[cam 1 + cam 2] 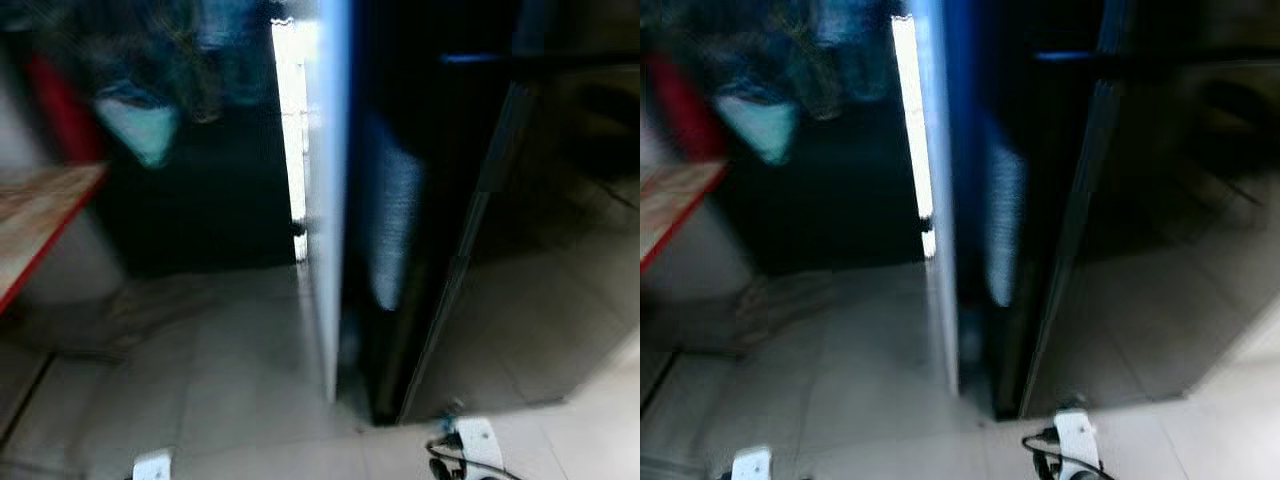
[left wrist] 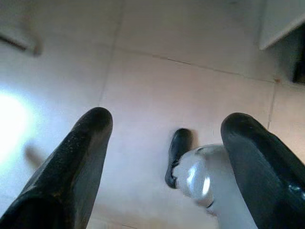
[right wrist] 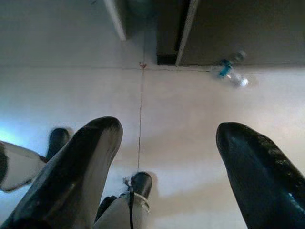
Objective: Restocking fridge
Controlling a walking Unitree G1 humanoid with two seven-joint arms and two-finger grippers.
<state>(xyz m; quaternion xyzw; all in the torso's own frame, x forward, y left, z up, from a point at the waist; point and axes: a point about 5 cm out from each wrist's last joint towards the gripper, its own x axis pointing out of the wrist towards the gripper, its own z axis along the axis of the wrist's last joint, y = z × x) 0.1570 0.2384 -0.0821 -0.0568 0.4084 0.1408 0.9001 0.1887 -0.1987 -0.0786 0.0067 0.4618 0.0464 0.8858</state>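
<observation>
The black fridge (image 1: 560,200) stands right in front of me, and its door (image 1: 328,200) is shut; a panel beside it is seen edge-on as a pale vertical strip. A bright light strip (image 1: 292,120) shows behind the panel. Both head views are blurred. A clear water bottle (image 3: 232,74) with a blue label lies on the tiled floor by the fridge's base (image 3: 167,28). My left gripper (image 2: 167,138) hangs open over the floor, holding nothing. My right gripper (image 3: 167,143) also hangs open and empty, well short of the bottle.
A wooden table (image 1: 40,220) with a red edge stands at the left. Blurred teal and blue items (image 1: 140,125) sit at the back left. My feet (image 1: 478,440) rest on pale floor tiles (image 1: 230,380), with a black cable by the right one.
</observation>
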